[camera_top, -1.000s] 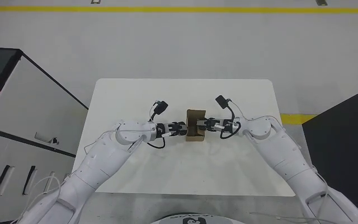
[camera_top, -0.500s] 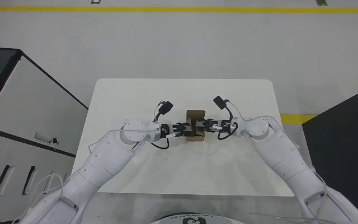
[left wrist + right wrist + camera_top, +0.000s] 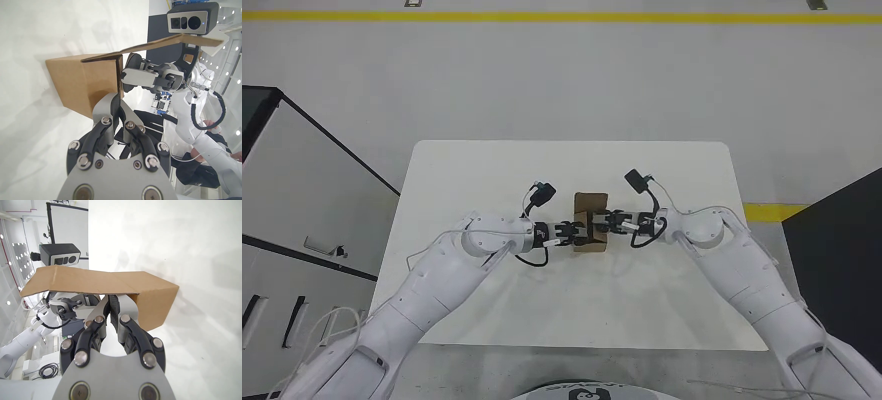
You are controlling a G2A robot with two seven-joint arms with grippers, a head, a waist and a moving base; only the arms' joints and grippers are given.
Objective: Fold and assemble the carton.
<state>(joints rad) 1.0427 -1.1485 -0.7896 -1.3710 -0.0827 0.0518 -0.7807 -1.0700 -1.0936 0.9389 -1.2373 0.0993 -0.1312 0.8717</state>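
Top view: the brown carton [image 3: 590,204] stands near the middle of the white table [image 3: 472,180], its centre covered by the two grippers that meet over it; the left gripper [image 3: 117,102] sits at one side, its shut fingers [image 3: 103,108] pressing a side flap inward; the right gripper [image 3: 110,301] sits at the opposite side, fingers [image 3: 128,308] drawn almost together, tips tucked beneath a raised flap [image 3: 79,281], so whether cardboard lies between them cannot be told; the carton's interior is hidden.
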